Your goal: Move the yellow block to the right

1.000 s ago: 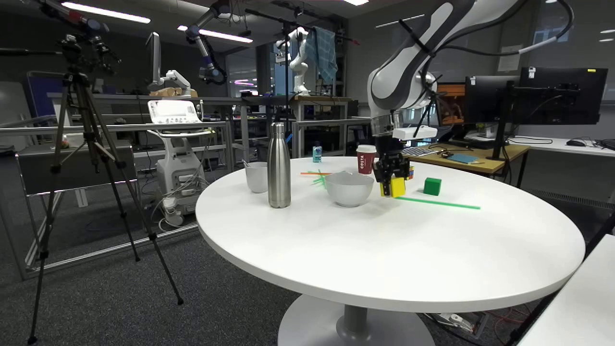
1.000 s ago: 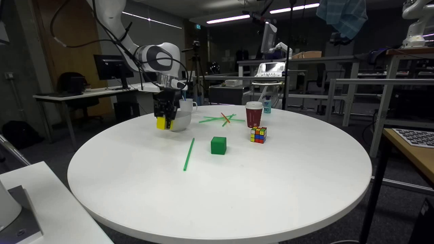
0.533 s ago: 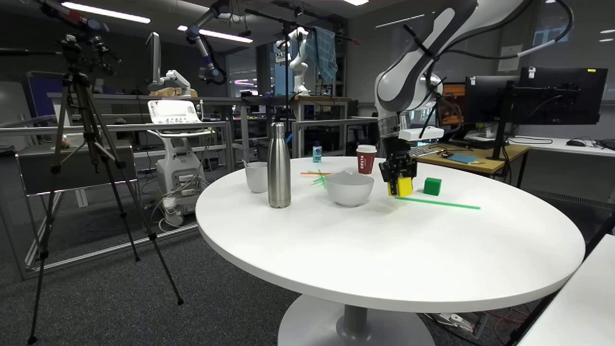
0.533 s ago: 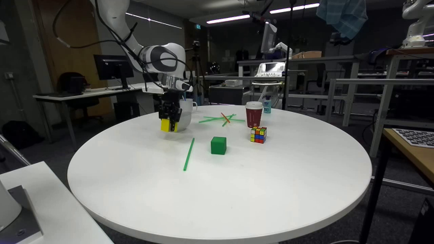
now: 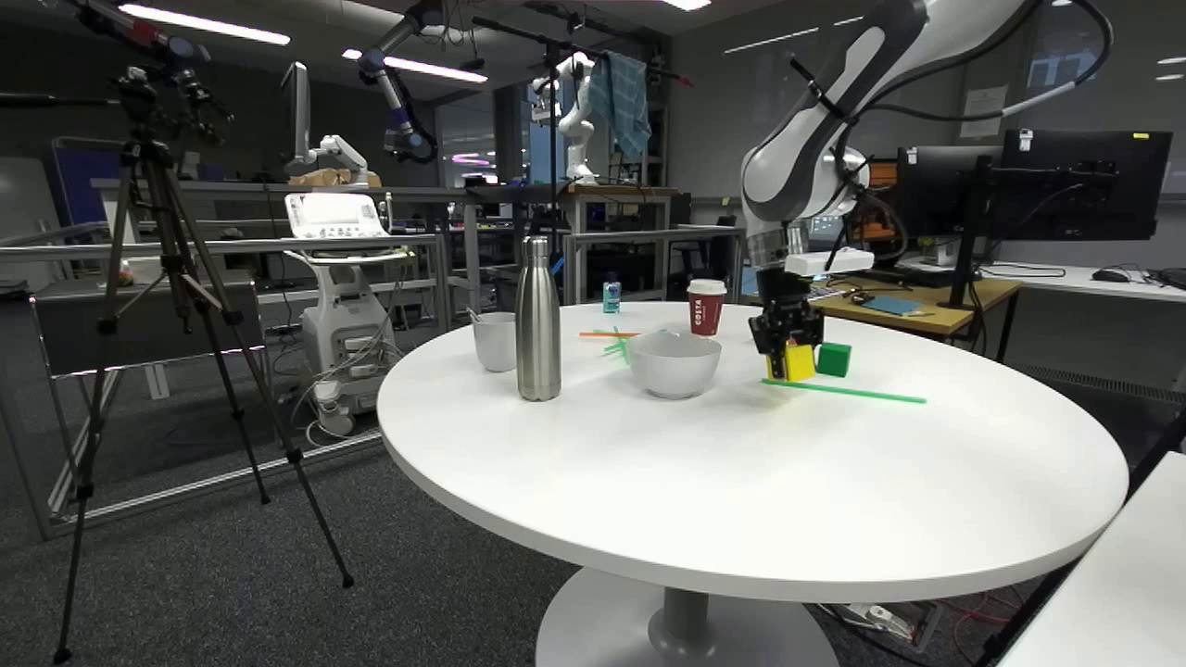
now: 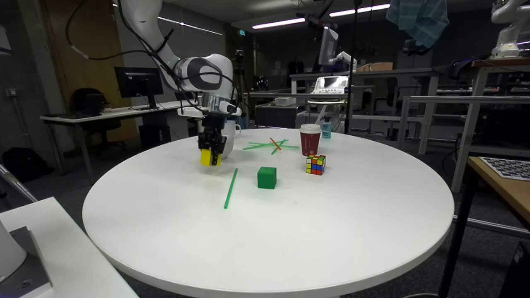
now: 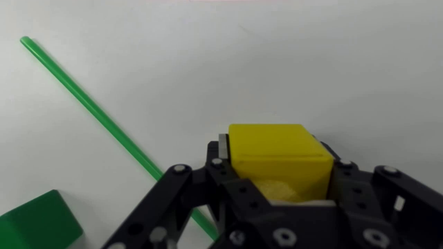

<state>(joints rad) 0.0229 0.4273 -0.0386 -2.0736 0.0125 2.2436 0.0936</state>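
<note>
Gripper (image 7: pixel 275 151) has the yellow block (image 7: pixel 278 155) pinched between its two black fingers, one on either side, and the wrist view makes that pretty obvious.

The block itself is plain bright yellow, chunky, roughly a cube, with slightly softened edges. Up close two faces show: one catches more light, and the one nearer the camera goes darker, kinda mustard, with a paler, grainy-looking patch low down by the gripper's hardware. There's also a faint line running along near the edge where those two faces meet.

As for where it is: over the round white table (image 6: pixel 265 240), near the white bowl (image 5: pixel 674 375). It looks just off the tabletop in both exterior views, but I can't say for sure whether the bottom touches. In an exterior view it seems almost up against the green block (image 5: pixel 834 359), but the wrist view shows they're clearly apart.

A green straw (image 5: pixel 848 392) lies close by, running diagonally in the wrist view and partly hidden by the gripper. Farther off on the same table sit a Rubik's cube (image 6: pixel 316 165) and a dark red cup (image 6: pixel 310 142) with a white lid.
</note>
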